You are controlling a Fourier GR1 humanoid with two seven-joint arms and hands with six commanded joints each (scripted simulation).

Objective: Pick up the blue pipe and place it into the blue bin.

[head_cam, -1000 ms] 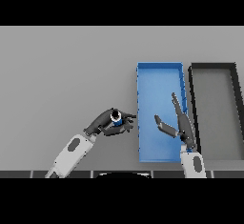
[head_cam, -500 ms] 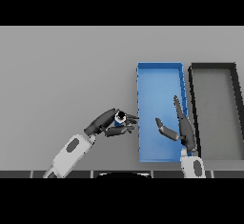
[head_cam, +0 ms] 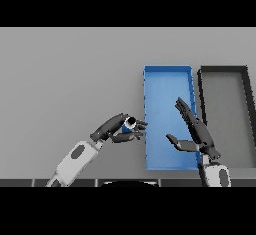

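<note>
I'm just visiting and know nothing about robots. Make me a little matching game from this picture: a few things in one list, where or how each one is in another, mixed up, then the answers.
Things:
1. blue pipe
2. blue bin
3. black bin
4. right hand

Places or states:
A. farthest right on the table
B. held in the left hand, just left of the blue bin
C. open, above the blue bin's floor
D. between the pipe and the black bin

Pairs: 1-B, 2-D, 3-A, 4-C
</note>
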